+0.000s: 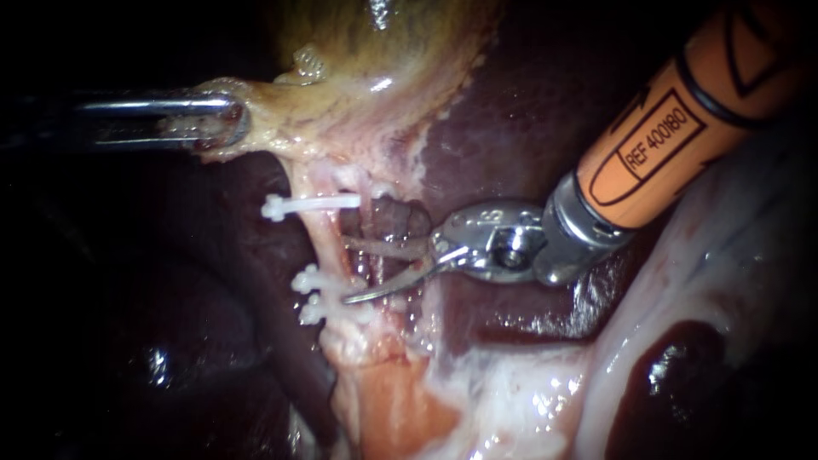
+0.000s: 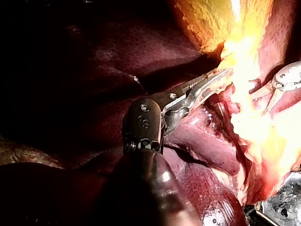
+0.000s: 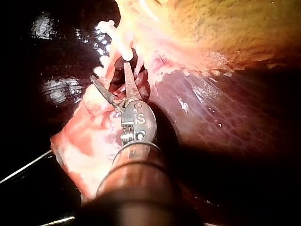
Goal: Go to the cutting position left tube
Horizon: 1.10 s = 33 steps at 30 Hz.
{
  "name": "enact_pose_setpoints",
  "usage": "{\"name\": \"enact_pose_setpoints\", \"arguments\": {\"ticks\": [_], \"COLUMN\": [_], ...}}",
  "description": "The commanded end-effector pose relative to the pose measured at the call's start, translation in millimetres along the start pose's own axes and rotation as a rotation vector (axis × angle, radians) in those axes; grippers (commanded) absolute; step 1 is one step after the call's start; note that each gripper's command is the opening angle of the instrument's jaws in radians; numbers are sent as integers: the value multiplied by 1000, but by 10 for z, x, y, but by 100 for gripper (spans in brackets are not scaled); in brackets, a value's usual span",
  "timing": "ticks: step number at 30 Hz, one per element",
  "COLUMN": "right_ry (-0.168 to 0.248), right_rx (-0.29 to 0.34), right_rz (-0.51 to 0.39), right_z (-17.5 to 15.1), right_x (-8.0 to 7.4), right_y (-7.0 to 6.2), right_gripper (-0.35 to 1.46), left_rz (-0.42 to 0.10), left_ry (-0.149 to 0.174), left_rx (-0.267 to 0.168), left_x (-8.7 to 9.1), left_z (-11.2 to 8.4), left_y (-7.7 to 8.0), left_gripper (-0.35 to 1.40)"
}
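The left tube runs pale and upright below the gallbladder. One white clip sits high on it, and two more clips sit lower. My right instrument, on an orange shaft, comes from the upper right with its blades open. The upper blade's tip lies at the tube's right edge, between the upper clip and the lower pair, and the lower blade's tip lies over the lower pair. In the right wrist view its blades spread around pale tissue near a clip. My left instrument is shut on the gallbladder's lower edge and holds it leftward, as the left wrist view also shows.
Dark liver lies behind and right of the tubes. A second, pinkish strand crosses by the upper blade. Pale fatty tissue and a dark blood pool lie at the lower right.
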<state>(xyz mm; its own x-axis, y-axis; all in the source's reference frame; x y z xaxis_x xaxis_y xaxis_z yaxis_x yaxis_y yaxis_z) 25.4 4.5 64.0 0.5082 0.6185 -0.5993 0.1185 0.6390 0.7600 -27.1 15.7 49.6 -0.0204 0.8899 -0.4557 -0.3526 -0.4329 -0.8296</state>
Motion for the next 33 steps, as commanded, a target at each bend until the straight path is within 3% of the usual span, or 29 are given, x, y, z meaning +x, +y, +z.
{"name": "enact_pose_setpoints", "arguments": {"ticks": [1, 6, 23, 28, 33], "right_ry": [0, 13, 127, 152, 165], "right_rx": [1, -1, 34, 59, 163], "right_rz": [7, 31, 97, 94, 82], "right_z": [3, 20, 62, 63, 63], "right_x": [2, 8, 38, 44, 57], "right_y": [2, 7, 9, -3, -30], "right_gripper": [140, 140, 143, 143, 143], "left_rz": [0, 0, 0, 0, 0], "left_ry": [0, 0, 1, 1, 0], "left_rx": [0, 1, 1, 1, 1], "left_x": [0, 0, 0, 1, 1], "left_z": [0, 0, 2, 3, 2], "left_y": [0, 0, 0, 0, -1], "left_gripper": [-35, -35, -35, -35, -35]}}
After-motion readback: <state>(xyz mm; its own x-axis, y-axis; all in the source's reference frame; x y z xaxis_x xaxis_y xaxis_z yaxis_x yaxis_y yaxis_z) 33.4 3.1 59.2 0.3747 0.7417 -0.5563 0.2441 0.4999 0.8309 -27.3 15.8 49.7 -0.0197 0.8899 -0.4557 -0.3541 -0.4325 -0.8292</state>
